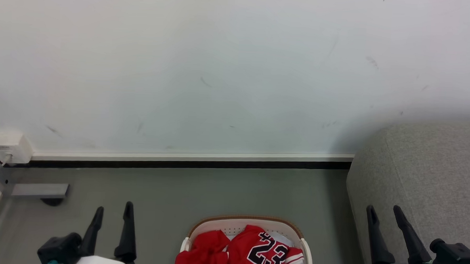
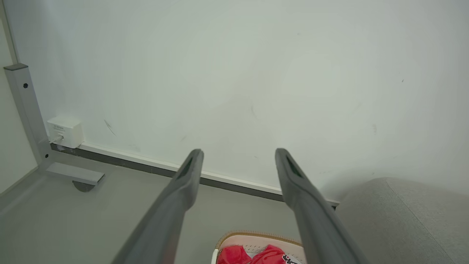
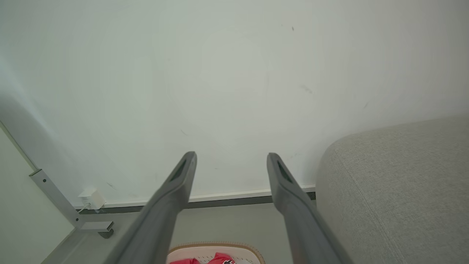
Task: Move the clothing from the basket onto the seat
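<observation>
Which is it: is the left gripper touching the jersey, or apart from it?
Apart. The head view shows the open left gripper beside the basket, with bare floor between its fingers and the jersey.

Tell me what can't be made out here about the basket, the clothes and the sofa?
- Basket: near half cut off by the head view's bottom edge.
- Red jersey: crumpled and cropped there too; one garment or several, cannot tell.
- Sofa: head view's right edge cuts off all but a rounded corner.
- White wall box: label too small to read in the left wrist view.
</observation>
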